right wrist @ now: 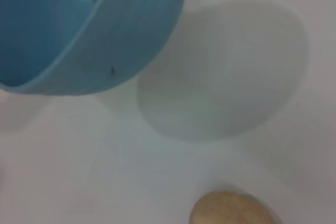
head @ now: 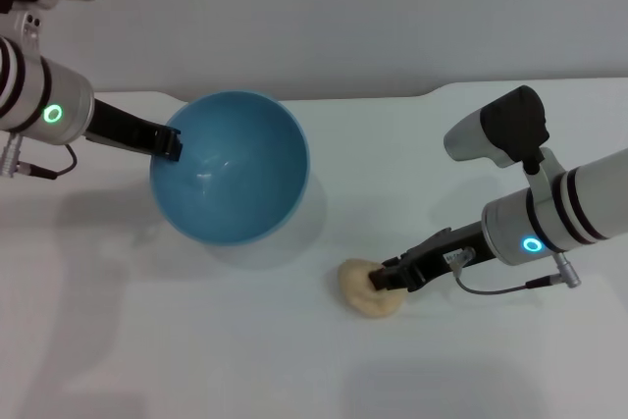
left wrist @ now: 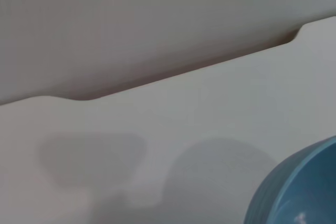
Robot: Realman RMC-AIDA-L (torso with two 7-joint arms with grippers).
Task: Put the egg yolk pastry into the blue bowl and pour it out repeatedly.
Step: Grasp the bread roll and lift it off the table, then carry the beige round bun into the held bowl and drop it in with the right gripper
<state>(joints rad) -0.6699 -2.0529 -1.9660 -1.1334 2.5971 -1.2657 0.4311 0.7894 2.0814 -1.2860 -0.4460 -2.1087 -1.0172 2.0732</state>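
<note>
A white table (head: 196, 360) fills the head view, with a plain pale wall behind it. On the robot's left, the left gripper (head: 173, 142) reaches in from the edge of the view and is clamped on the rim of the blue bowl (head: 231, 166). The bowl is held off the table and tilted (its glossy inside faces up toward the head camera), and it casts a soft grey shadow on the surface beneath it. Nothing lies inside the bowl. On the robot's right, the right gripper (head: 383, 279) comes in low from the right and its dark fingertips touch the right side of the egg yolk pastry (head: 365, 290), a small pale tan lump lying on the table in front of the bowl and to its right, apart from it. Whether these fingers are closed on the pastry or only resting against it cannot be told. The left wrist view shows a curved part of the bowl (left wrist: 299, 192) in one corner, the table's far edge and the wall beyond. The right wrist view shows the bowl's ribbed outer wall (right wrist: 126, 30) raised above the table, its round shadow under it, and the rounded top of the pastry (right wrist: 228, 211) at the picture's edge, well apart from the bowl.
</note>
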